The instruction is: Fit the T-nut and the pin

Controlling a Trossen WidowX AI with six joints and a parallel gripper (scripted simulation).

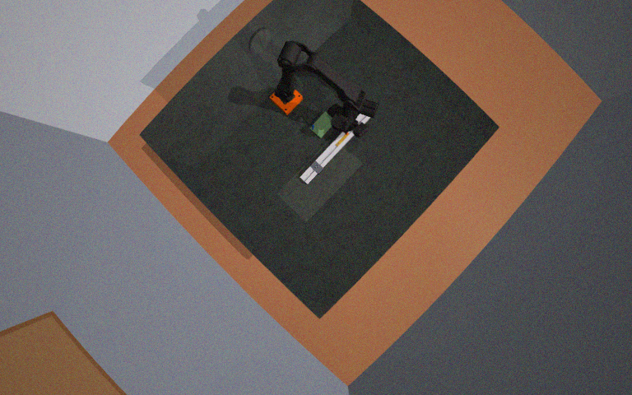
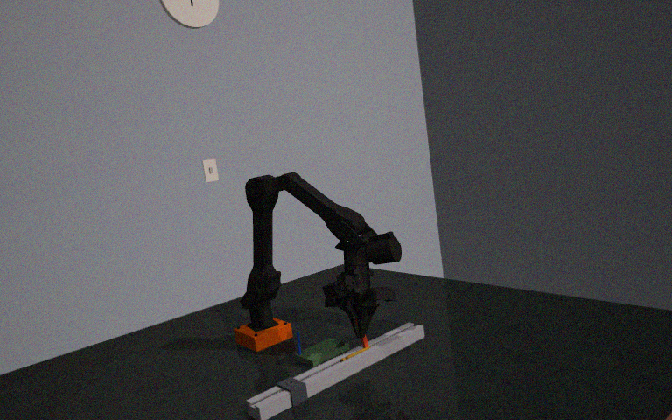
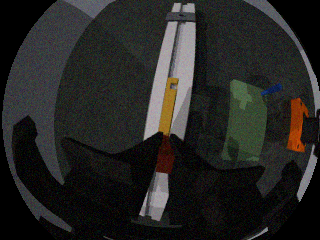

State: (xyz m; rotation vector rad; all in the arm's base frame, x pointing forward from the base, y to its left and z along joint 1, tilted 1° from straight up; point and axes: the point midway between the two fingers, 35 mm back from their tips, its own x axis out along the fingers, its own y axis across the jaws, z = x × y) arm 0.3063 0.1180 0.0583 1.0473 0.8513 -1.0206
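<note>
Pincer: closed on orange handle; nut: at rail

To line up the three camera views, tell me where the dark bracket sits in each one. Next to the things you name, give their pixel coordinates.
Top: just above centre, on the rail's lower-left part, the dark bracket (image 1: 316,167) (image 2: 297,394) (image 3: 174,17).
Exterior: bottom edge, left of centre.
Wrist: top edge, right of centre.
Shared landmark: the pale aluminum rail (image 1: 327,156) (image 2: 329,375) (image 3: 158,107) it straddles.
</note>
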